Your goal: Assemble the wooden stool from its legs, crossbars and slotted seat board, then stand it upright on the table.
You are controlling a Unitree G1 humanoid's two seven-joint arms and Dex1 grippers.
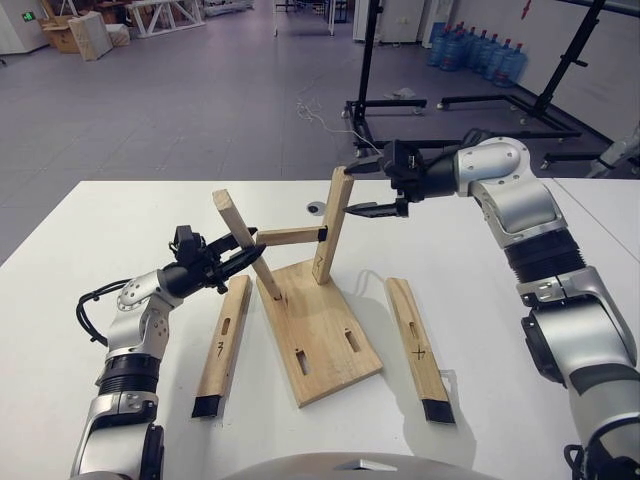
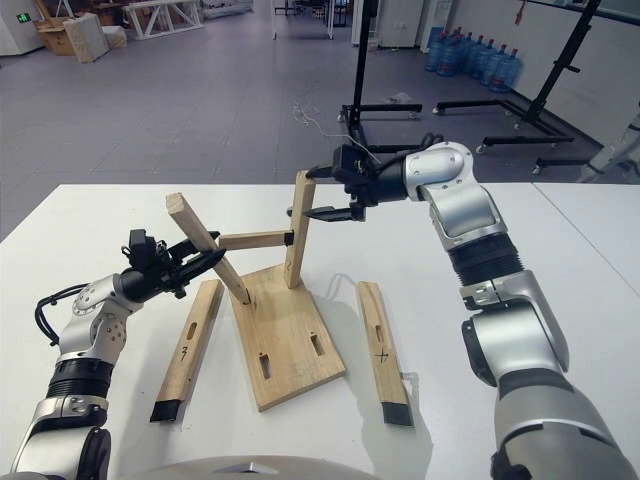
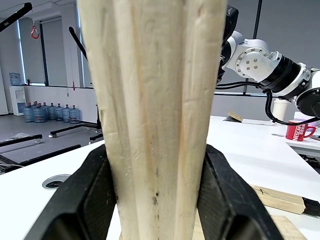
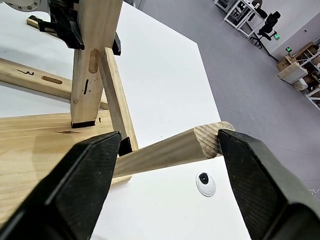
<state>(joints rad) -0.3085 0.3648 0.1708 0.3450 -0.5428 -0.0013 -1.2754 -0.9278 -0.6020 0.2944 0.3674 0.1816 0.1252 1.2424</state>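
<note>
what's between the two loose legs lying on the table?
The slotted seat board, lying flat and carrying two standing legs; both eye views show it.

Grey floor (image 1: 200, 90) spreads across the upper frame. Wooden crates (image 1: 85, 35) sit upper left, blue water jugs (image 1: 480, 50) line up upper right, black metal stands (image 1: 450, 100) just below them. White table (image 1: 90, 230) spans the foreground.

Two legs (image 1: 335, 225) linked by a crossbar (image 1: 290, 236) stand in the seat board (image 1: 325, 350)
</note>
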